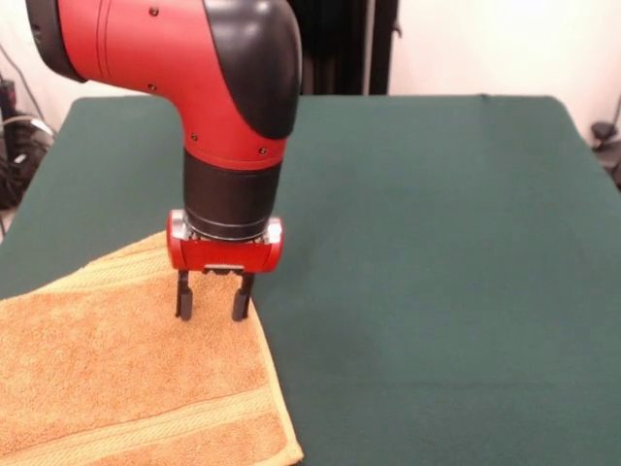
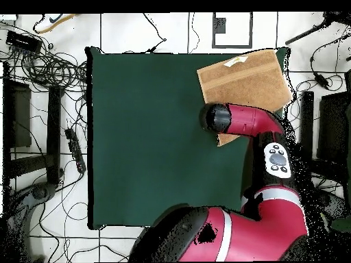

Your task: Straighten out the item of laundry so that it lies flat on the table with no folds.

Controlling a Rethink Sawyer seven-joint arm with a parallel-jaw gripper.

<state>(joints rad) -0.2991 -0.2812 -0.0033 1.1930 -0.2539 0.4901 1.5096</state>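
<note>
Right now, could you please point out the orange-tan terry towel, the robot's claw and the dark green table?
Orange-tan terry towel [image 1: 116,369], front view: middle of the pile.
Black two-fingered claw [image 1: 213,303], front view: midway between fingertips, open.
Dark green cloth-covered table [image 2: 151,137], overhead view: bare centre.

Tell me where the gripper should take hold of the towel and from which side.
Pinch the towel at its far corner by the hem, coming straight down from above. It lies nearly flat on the table, so only an edge offers a grip. The gripper already hangs there, jaws open.
</note>
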